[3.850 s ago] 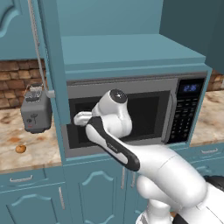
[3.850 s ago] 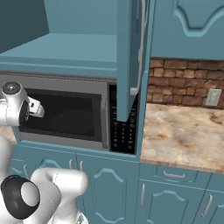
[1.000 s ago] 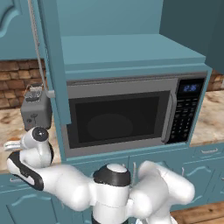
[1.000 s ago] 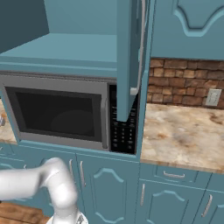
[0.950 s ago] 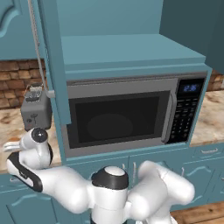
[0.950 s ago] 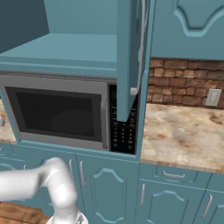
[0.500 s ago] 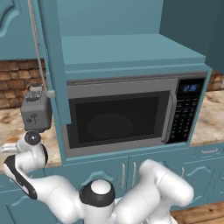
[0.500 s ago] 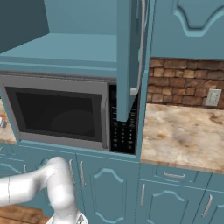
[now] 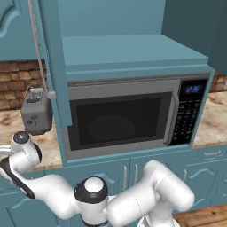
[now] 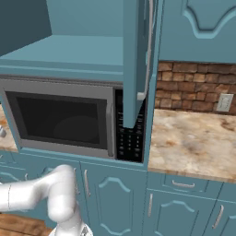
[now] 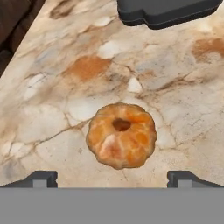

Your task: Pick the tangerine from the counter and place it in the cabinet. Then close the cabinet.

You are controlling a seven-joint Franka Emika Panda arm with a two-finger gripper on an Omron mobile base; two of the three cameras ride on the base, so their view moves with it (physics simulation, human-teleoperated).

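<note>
Your gripper (image 11: 112, 177) has swung down from the microwave (image 9: 128, 116) front to the counter (image 11: 52, 87) left of it. Jaws stand wide apart, short of the tangerine (image 11: 121, 135), which lies on the counter near the toaster (image 11: 166, 11). Nothing gripped; descend and close next.

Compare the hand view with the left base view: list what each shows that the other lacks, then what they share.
Hand view alone: the tangerine lying on the counter, centred just ahead of the open hand, whose fingertips stand wide on either side without touching it.

Left base view alone: the open cabinet with its door swung out, the microwave under it, the brick wall and the arm bent low to the left.

Both: the marbled counter and the grey toaster, just its base in the hand view.
</note>
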